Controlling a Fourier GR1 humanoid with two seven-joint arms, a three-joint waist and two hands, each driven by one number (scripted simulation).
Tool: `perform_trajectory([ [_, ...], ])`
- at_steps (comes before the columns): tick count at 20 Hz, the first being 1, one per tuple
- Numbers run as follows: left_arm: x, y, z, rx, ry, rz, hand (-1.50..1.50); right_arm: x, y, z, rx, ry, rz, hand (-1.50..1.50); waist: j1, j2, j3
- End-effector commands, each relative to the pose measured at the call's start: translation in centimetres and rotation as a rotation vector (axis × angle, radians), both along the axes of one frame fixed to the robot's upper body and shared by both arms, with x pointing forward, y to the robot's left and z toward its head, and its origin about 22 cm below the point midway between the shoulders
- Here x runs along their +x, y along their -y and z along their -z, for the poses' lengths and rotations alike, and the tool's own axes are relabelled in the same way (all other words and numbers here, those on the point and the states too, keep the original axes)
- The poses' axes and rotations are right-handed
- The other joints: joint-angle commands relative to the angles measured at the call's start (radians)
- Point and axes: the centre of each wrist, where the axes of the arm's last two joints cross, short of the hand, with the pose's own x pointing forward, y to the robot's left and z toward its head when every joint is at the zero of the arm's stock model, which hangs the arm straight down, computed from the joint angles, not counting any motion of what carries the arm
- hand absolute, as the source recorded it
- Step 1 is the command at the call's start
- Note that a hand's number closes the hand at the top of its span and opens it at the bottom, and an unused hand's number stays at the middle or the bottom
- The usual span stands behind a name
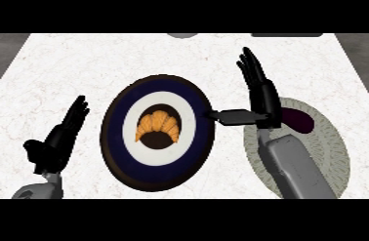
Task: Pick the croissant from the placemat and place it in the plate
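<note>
Partly hidden placemat (pixel 333 143) (beneath forearm (pixel 296 168)), croissant (pixel 159 126) on plate (pixel 117 137)

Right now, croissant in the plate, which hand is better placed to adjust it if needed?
Probably the right hand: open, its thumb points at the plate's right rim, close to the croissant. The left hand rests open at the lower left, apart from the plate.

The croissant (pixel 158 126) is seated at the centre of the plate (pixel 114 132). The placemat (pixel 335 152) is laid right of the plate. The right hand (pixel 263 96) is positioned between them.
</note>
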Motion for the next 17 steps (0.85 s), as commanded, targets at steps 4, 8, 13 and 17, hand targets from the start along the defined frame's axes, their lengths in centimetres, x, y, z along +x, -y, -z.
perform_trajectory([
  [4, 1.0, -0.1, -0.2, -0.001, -0.009, 0.002, 0.0, -0.7, 8.2, 6.6, -0.005, 0.061, -0.056, -1.5, 0.001, 0.001, 0.0],
  [8, 0.7, 1.4, -1.1, -0.006, 0.012, 0.017, 0.0, 0.6, 12.6, 6.8, -0.028, 0.073, -0.1, -1.5, 0.007, -0.001, 0.0],
  [13, 0.1, -0.7, 0.7, 0.002, -0.007, 0.005, 0.0, 0.1, 11.6, 10.6, -0.068, 0.059, -0.127, -1.5, 0.005, -0.001, -0.001],
  [17, 0.1, 0.6, 1.0, -0.008, -0.009, -0.009, 0.0, -1.2, 15.6, 11.9, -0.079, 0.087, -0.067, -1.5, 0.005, 0.0, 0.0],
])
